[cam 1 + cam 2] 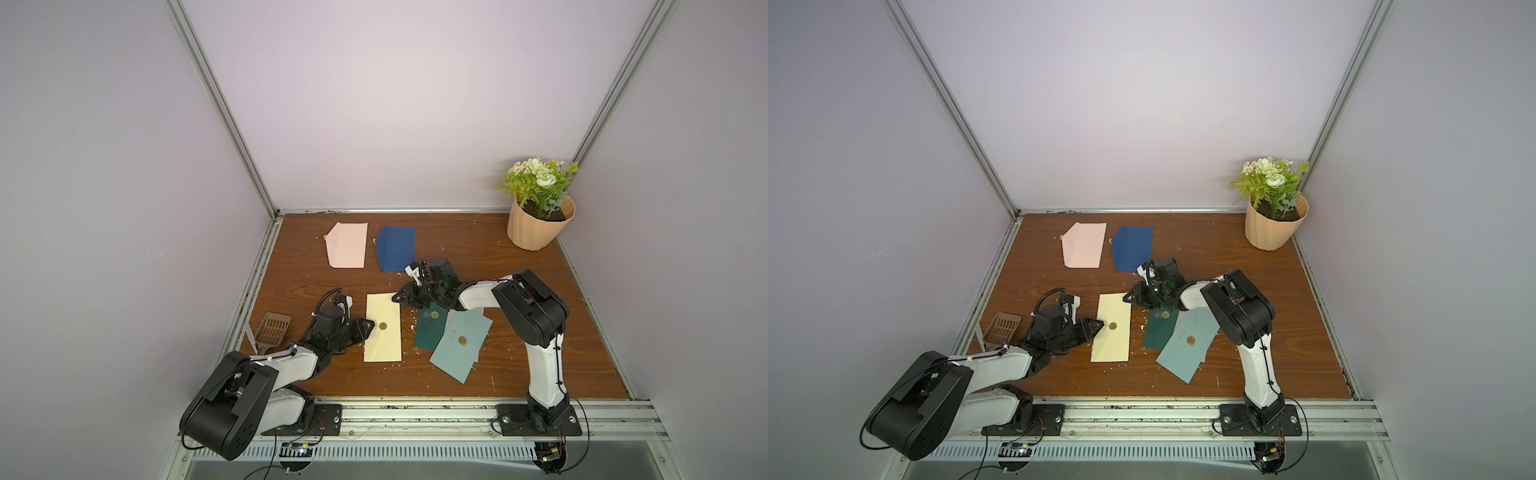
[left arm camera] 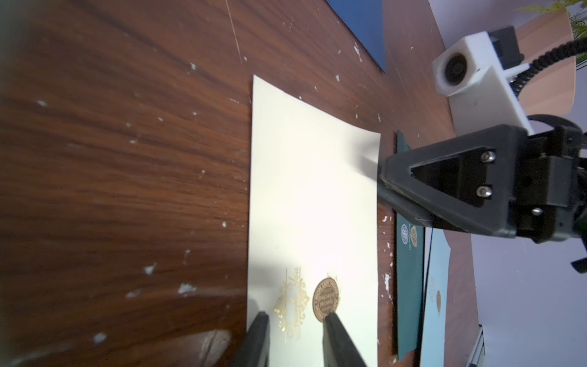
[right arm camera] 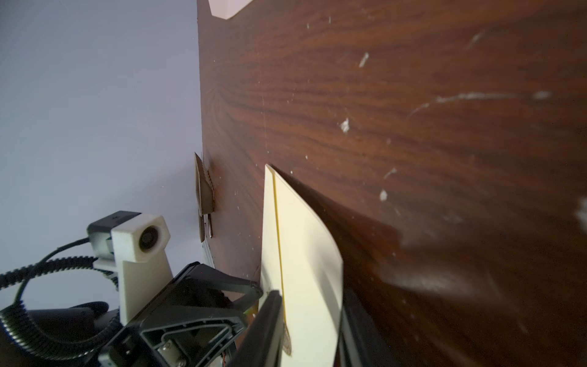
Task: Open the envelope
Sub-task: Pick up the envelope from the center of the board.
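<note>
Left wrist view is showing the cream envelope (image 2: 311,197) lying flat on the wooden surface (image 2: 127,159), with gold script reading "Thank You" (image 2: 293,305) beside a round bronze seal (image 2: 325,300) whose lettering is too small to read. The left gripper (image 2: 295,317) is standing with its fingers apart, straddling the script, one fingertip (image 2: 330,317) just short of the seal. The right gripper (image 2: 381,178) is closing on the cream envelope's far corner, which is curling upward in the right wrist view. In both top views the cream envelope is lying between the arms, just beside a dark green envelope (image 1: 428,334).
</note>
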Controlling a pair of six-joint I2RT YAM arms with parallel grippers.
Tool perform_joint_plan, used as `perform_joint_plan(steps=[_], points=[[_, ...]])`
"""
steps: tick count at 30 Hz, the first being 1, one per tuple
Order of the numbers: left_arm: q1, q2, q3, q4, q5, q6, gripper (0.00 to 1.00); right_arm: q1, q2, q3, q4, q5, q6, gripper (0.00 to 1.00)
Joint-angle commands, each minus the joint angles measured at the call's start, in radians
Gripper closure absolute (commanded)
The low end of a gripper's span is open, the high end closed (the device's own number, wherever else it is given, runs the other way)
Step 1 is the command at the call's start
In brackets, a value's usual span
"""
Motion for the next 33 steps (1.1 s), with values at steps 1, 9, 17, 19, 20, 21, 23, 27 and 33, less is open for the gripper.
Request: perform_joint_plan(steps=[1, 9, 17, 19, 20, 21, 23, 27, 33], points=[[-0.006, 0.033, -0.001, -0.064, 0.006, 0.005, 0.68, 0.016, 0.003, -0.008, 0.108, -0.066, 0.052, 0.67], [-0.006, 0.033, -0.001, -0.064, 0.005, 0.005, 0.67, 0.081, -0.037, 0.009, 0.000, -0.039, 0.000, 0.68], [-0.003, 0.000, -0.003, -0.079, -0.003, 0.006, 0.62, 0.149, -0.098, 0.058, -0.176, 0.080, -0.084, 0.97], [-0.002, -0.030, -0.004, -0.099, -0.013, 0.012, 0.59, 0.151, -0.119, 0.058, -0.186, 0.087, -0.086, 1.00], [0.000, -0.050, -0.002, -0.113, -0.019, 0.017, 0.57, 0.150, -0.134, 0.064, -0.202, 0.095, -0.095, 1.00], [0.002, -0.070, -0.002, -0.120, -0.021, 0.022, 0.54, 0.150, -0.146, 0.070, -0.222, 0.100, -0.104, 1.00], [0.007, -0.132, 0.000, -0.140, -0.022, 0.035, 0.47, 0.150, -0.180, 0.083, -0.260, 0.106, -0.120, 1.00], [0.010, -0.295, 0.019, -0.220, -0.057, 0.059, 0.39, 0.149, -0.257, 0.108, -0.323, 0.127, -0.147, 1.00], [0.010, -0.521, 0.119, -0.452, -0.114, 0.192, 0.32, 0.150, -0.350, 0.129, -0.364, 0.164, -0.148, 1.00]])
